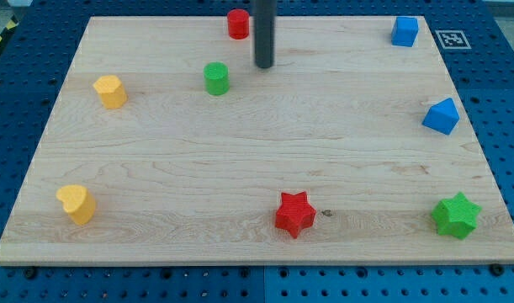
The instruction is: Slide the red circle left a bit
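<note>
Nearest the camera, along the bottom of the frame, three blocks sit on a pale wooden board (pixel 265 160): a yellow heart (pixel 76 204) at lower left, a red star (pixel 295 214) just right of centre, and a green star (pixel 456 215) at lower right. Beneath the board lies a blue perforated table (pixel 13 101), showing on every side.

Farther up, at the right edge of the frame, sits a blue block (pixel 442 116) with a peaked top. In the upper left are a yellow six-sided block (pixel 110 91) and, to its right, a green cylinder (pixel 216 78).

At the top of the frame, a dark rod comes down from above, near the centre. My tip (pixel 264 66) rests on the board, just right of and slightly above the green cylinder, apart from it. No gripper is fitted, so nothing opens, closes or holds.

At the top edge stands the red circle (pixel 238 23), a short red cylinder, just left of the rod's shaft and farther back than my tip. The rod does not touch it. A blue cube (pixel 405 31) sits at upper right.
</note>
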Motion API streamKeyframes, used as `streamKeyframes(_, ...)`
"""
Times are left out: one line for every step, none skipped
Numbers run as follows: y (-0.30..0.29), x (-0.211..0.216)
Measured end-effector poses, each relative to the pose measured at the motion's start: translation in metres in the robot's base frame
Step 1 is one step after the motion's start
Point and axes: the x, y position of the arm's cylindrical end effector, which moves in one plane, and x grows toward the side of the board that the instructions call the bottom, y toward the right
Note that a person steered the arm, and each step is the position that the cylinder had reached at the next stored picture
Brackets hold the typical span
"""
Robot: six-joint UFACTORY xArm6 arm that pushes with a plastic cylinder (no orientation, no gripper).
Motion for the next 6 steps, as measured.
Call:
streamKeyframes(0.038, -0.042)
streamKeyframes(0.034, -0.084)
streamKeyframes(0.003, -0.096)
streamKeyframes(-0.035, -0.096)
streamKeyframes(-0.065, -0.096)
streamKeyframes(-0.088, -0.098)
